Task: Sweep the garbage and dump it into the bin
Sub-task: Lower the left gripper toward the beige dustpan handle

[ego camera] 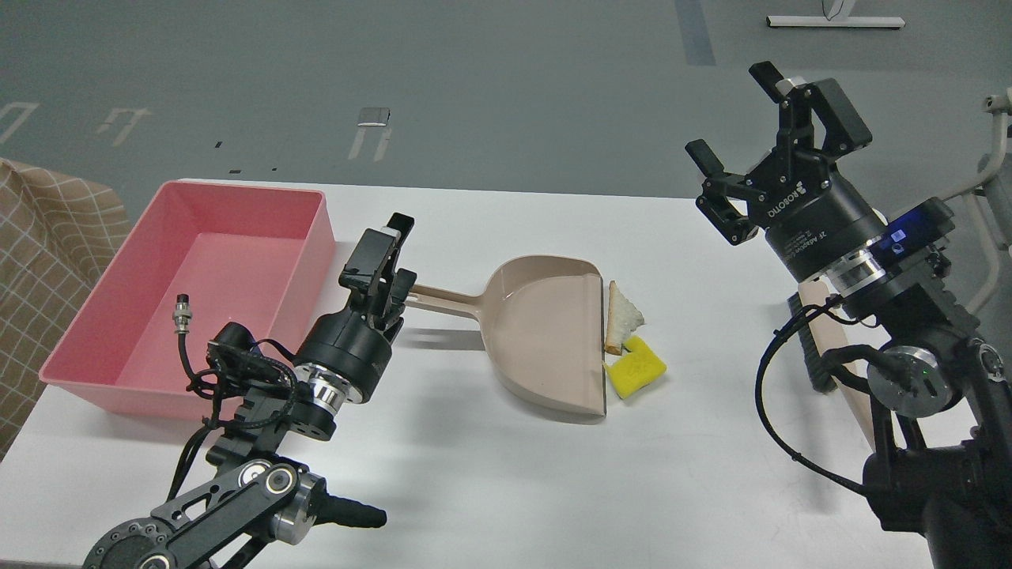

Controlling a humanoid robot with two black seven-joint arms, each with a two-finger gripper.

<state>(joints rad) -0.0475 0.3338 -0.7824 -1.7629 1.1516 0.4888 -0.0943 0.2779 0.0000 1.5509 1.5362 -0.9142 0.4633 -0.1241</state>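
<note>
The left gripper is pinching the dustpan handle; the right gripper is hanging spread, empty; bread wedge and yellow chunk are lying at the lip (unswept); judging, keep the lip flat; the bin is waiting left.

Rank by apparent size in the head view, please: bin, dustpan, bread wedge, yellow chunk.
1. bin, clearly largest
2. dustpan
3. and 4. bread wedge and yellow chunk: both tiny and look about alike, so I leave them unranked.
</note>
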